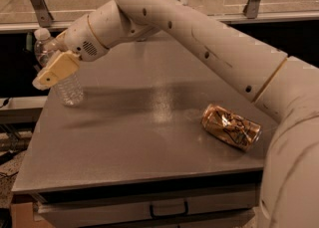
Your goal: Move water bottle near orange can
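The water bottle [70,91] is clear ribbed plastic with a white cap. It stands upright at the far left edge of the grey table [144,142]. My gripper [49,74] is around the bottle, level with its middle, and its tan part covers the bottle's mid section. The orange can [231,127] is orange-gold with dark markings and slightly dented. It lies on its side at the right of the table, far from the bottle. My white arm reaches across from the right, above the table.
A railing with metal posts [36,0] runs behind the table. Below the table's front edge is a drawer with a handle [168,210]. The table's left edge drops off right beside the bottle.
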